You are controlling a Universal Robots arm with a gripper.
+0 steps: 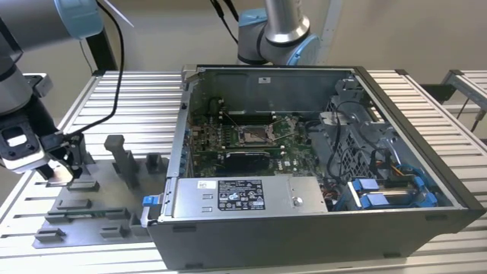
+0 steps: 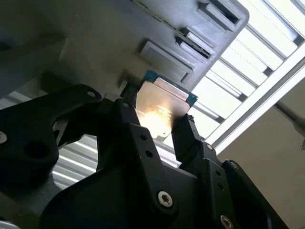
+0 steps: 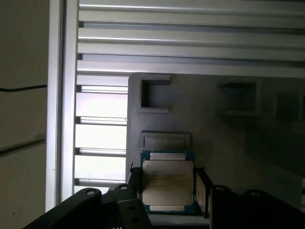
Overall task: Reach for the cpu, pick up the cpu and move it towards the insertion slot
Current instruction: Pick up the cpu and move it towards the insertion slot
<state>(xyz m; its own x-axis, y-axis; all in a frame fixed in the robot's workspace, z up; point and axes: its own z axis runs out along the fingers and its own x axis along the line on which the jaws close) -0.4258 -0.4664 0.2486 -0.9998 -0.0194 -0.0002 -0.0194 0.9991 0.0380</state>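
1. Currently my gripper (image 1: 59,171) hangs low over a grey plastic tray (image 1: 91,211) at the exterior view's left, its black fingers (image 2: 190,138) pressed against two opposite edges of the cpu (image 2: 159,107).
2. That cpu is a thin flat square. Its top is a brushed silvery metal plate catching a warm glare, and a narrow blue-green edge shows around the plate in both wrist views.
3. The tray beneath it is matte and moulded, with raised rectangular blocks and shallow square pockets.
4. Well apart from the cpu, toward the exterior view's right, stands an open computer case (image 1: 411,108) of dull grey sheet metal.
5. Inside it the insertion slot (image 1: 255,135) is a square with a shiny metal frame and a dark centre, seated in a green circuit board (image 1: 205,142).
6. A silver metal box (image 1: 243,197) with a label lies along the case's near side, and blue plastic clips (image 1: 380,194) sit beside it.
7. Everything rests on a tabletop (image 1: 137,97) of ribbed, pale aluminium slats with thin gaps between them.
8. Behind is a plain beige wall, and a black cable (image 1: 118,57) hangs down in front of it.
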